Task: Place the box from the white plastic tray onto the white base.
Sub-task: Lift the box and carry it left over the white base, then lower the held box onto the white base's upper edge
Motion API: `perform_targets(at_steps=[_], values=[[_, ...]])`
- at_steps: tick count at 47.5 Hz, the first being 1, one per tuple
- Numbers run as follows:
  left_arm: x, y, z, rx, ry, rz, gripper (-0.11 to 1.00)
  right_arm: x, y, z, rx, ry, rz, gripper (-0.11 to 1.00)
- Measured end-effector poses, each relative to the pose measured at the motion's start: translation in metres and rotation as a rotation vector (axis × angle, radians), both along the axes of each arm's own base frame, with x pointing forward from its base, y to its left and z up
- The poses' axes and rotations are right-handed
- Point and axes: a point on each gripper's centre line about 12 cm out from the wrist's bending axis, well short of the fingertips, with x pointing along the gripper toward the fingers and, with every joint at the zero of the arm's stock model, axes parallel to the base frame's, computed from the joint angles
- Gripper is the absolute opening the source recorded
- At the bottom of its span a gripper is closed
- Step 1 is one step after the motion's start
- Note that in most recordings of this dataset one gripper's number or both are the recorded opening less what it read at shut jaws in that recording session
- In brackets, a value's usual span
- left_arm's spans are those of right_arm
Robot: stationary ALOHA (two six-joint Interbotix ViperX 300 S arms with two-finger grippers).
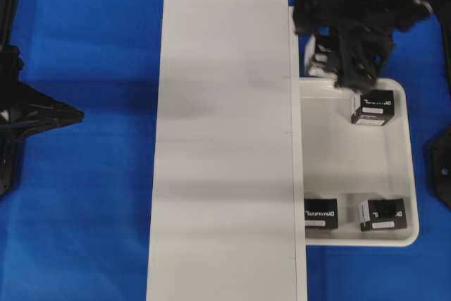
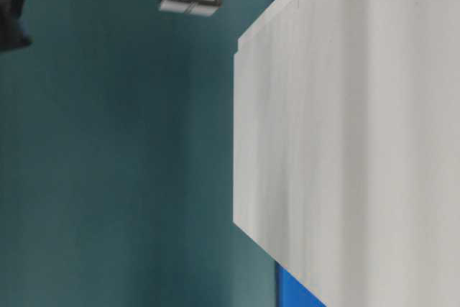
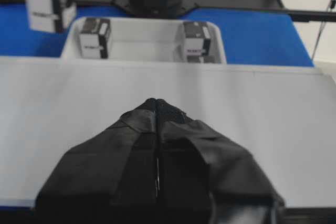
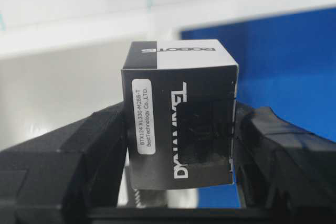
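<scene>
Black box (image 4: 178, 114) is clamped in the right claw (image 4: 178, 145), lifted clear of the tray (image 1: 405, 174); three remain there; setting it on the bare board (image 1: 225, 146) is left; left claw (image 3: 156, 103) closed, empty.

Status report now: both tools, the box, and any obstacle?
Right tool shut on small black cuboid box, lifted off the glossy white plastic tray. Left tool shut, empty. Long flat white base bare, nothing in the way.
</scene>
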Motion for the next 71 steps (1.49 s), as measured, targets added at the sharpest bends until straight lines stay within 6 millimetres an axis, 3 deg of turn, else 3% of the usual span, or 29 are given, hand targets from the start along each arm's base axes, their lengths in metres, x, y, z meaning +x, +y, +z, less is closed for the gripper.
perform_targets(at_steps=[12, 22, 33, 71], values=[[0.0, 0.0, 0.001, 0.0, -0.002, 0.002, -0.07, 0.039, -0.02, 0.018, -0.022, -0.019, 0.033, 0.59], [0.0, 0.0, 0.002, 0.0, -0.006, 0.0, -0.07, 0.056, -0.027, 0.009, -0.009, 0.018, 0.05, 0.59], [0.0, 0.0, 0.003, 0.002, -0.008, 0.0, -0.07, 0.063, -0.025, -0.011, 0.005, 0.076, 0.102, 0.59], [0.0, 0.0, 0.003, 0.0, -0.006, 0.002, -0.07, 0.072, -0.025, -0.024, 0.003, 0.076, 0.121, 0.59]])
